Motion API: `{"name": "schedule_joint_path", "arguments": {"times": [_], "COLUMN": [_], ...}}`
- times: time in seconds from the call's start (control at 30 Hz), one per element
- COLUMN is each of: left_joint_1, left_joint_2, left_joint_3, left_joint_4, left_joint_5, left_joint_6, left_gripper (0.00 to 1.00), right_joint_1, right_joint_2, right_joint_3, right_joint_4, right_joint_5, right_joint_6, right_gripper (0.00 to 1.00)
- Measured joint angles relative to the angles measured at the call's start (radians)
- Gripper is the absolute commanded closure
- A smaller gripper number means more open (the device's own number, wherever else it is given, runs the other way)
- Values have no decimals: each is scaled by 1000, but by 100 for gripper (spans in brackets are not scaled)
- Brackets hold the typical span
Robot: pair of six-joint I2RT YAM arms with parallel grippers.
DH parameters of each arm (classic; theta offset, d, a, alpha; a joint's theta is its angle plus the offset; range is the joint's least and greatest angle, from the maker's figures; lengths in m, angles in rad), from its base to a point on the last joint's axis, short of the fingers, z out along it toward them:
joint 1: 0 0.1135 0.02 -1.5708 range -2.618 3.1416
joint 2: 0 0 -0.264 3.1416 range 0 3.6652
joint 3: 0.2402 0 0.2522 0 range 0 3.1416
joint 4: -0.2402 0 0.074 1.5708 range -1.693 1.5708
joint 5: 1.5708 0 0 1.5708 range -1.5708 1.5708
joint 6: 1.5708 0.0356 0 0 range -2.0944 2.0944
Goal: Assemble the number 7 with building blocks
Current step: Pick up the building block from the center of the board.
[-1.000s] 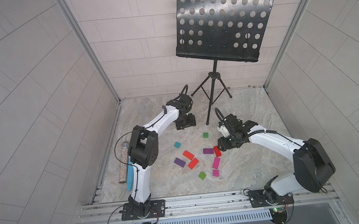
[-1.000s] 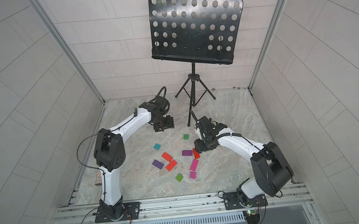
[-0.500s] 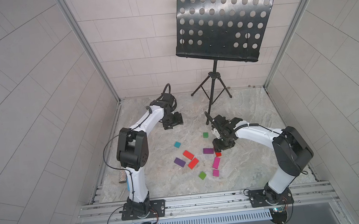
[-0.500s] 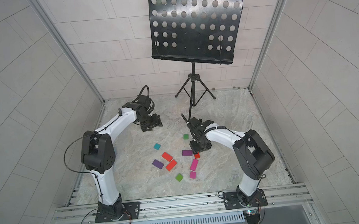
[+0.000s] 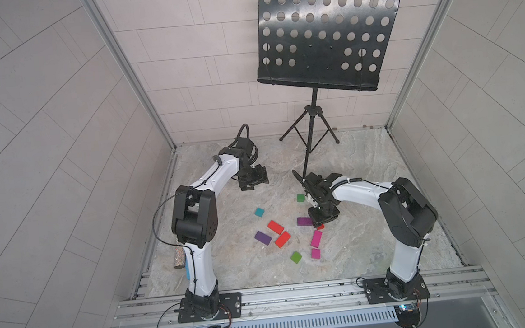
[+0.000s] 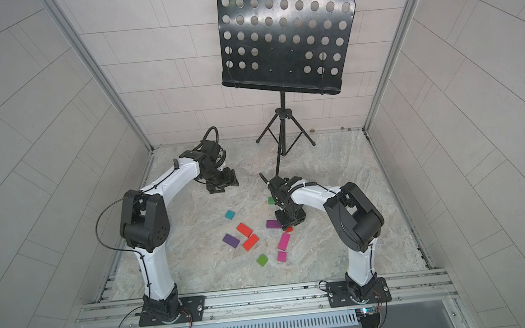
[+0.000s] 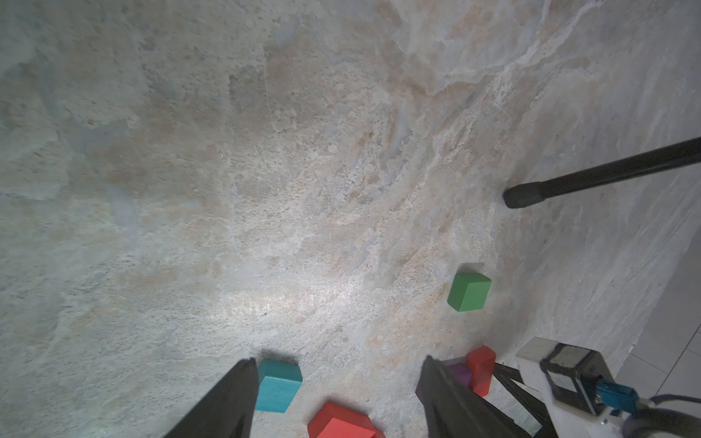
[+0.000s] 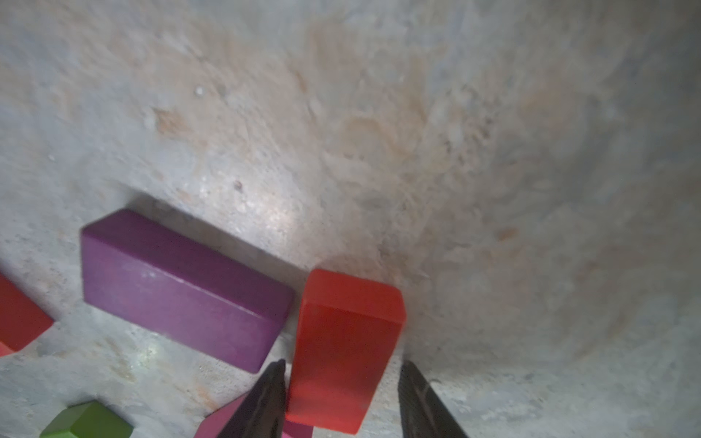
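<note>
Lying scattered: flat matte building blocks (image 5: pixel 282 239), five colours.

Both top views high, facing down, whole workspace, wrist views close, sharing red block (image 8: pixel 343 341).

Both top views: we see even, diffuse light on the pale tiled walls (image 5: pixel 40 125) and the mottled grey-beige stone-look tabletop (image 5: pixel 371 194). Shadows there are faint and short. Wall seams bow toward the corners, a wide-angle effect.

Left wrist view: we note a bright sheen on the tabletop toward 7 o'clock from the centre. A soft shadow lies at 12 o'clock of the small green square block (image 7: pixel 469 292).

Right wrist view: we find the block edges fairly sharp. Glare sits at 9 o'clock from the centre, beside the dark shadow of the purple rectangular block (image 8: pixel 182 288). The 3 o'clock edge dims.
</note>
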State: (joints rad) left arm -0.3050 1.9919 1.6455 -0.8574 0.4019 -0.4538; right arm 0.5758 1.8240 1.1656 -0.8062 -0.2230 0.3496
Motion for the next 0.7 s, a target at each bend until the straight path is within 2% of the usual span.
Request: {"name": "schedule_joint_path", "arguments": {"times": [0.13,0.3,0.5,0.7], "left_joint_1": [5,7,13,17], "left_joint_2": [0,0,17,24], "left_joint_3": [0,0,9,15], "left_joint_4": [0,0,4,9], "left_joint_5": [14,34,55,72], "left_joint_6": [10,17,18,18], "left_gripper": [25,25,25,25], "right_joint_1": [0,0,-33,-99], "right_joint_2": [0,2,19,47], "right_joint_3": [2,21,115,213], "right_joint_4": [-4,-19,-64,-121], "right_joint_5": [-2,-14,-16,25], "right_joint_6": [-1,-37,-117,-210], "right_gripper": [59,78,81,78]}}
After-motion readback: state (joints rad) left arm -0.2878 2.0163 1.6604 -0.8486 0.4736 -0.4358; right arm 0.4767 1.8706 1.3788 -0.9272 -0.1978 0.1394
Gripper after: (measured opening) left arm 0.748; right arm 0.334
